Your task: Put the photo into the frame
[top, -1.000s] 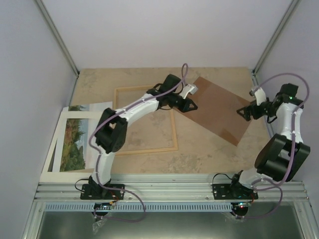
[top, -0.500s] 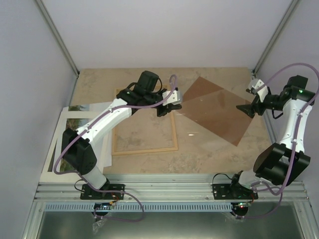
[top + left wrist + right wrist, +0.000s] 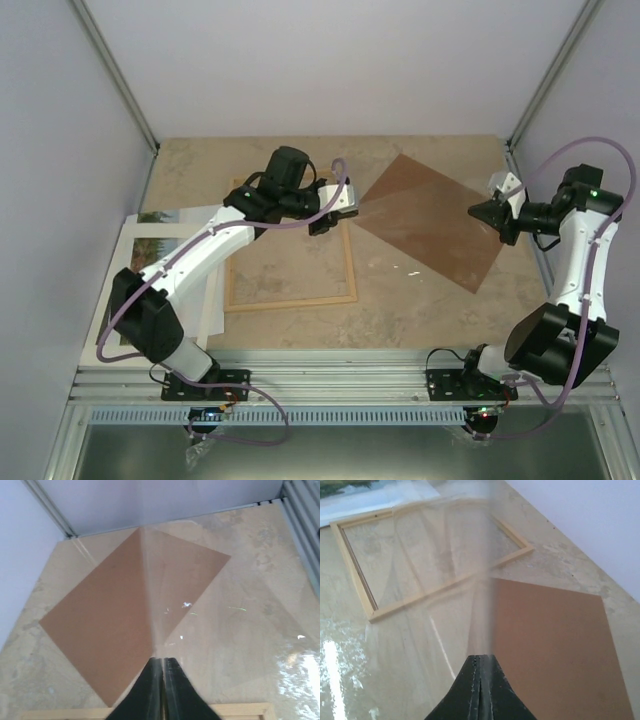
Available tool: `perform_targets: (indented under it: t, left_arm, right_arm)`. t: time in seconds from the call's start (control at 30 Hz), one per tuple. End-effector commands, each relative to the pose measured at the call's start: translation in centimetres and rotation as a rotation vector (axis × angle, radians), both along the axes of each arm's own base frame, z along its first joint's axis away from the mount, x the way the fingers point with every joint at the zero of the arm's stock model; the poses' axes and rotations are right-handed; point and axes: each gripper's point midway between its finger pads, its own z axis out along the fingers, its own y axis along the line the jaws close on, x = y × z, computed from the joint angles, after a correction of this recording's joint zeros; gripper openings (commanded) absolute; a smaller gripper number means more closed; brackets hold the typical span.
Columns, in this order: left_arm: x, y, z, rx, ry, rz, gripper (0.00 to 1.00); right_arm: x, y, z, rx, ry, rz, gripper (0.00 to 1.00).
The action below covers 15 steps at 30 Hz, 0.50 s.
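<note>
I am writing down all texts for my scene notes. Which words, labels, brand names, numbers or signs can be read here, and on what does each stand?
No text can be read in any view.
photo: only a landscape picture and a white border, no caption.
frame: bare pale wood, no label.
brown board: plain, no print.
clear sheet: only glare, no marking.

We record soft, even overhead light with faint shadows in the top view. Both wrist views show white glare low in the picture and glints on the clear pane (image 3: 186,604). Its edge smears into a pale streak above the out-of-focus left hand (image 3: 162,661) and right hand (image 3: 480,657).
</note>
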Motion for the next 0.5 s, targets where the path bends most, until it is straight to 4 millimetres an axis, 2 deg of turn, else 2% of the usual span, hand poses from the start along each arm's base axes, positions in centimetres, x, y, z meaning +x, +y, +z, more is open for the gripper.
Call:
perform_targets:
  t: [0.0, 0.03, 0.07, 0.13, 0.3, 0.47]
  left_arm:
    - [2.8, 1.4, 3.1, -0.096, -0.006, 0.173, 0.21]
    - [4.2, 2.4, 3.5, -0.114, 0.033, 0.244, 0.41]
    - [5.4, 3.4, 3.6, -0.128, 0.086, 0.305, 0.57]
    - [8.2, 6.5, 3.3, -0.152, 0.2, 0.455, 0.69]
    - [13.4, 16.3, -0.6, -0.195, 0.428, 0.82, 0.8]
    - [15.2, 25.6, -7.5, -0.161, 0.598, 1.149, 0.8]
  right_arm:
    - [0.0, 0.7, 2.1, 0.079, 0.001, -0.026, 0.01]
    - [0.1, 0.8, 2.9, 0.101, -0.006, -0.031, 0.01]
    - [0.2, 0.8, 3.7, 0.111, -0.014, -0.035, 0.01]
    - [0.1, 1.2, 5.8, 0.148, -0.047, -0.031, 0.01]
    - [-0.4, 1.9, 9.7, 0.207, -0.131, -0.045, 0.01]
    - [-0.4, 2.2, 13.2, 0.264, -0.226, -0.064, 0.01]
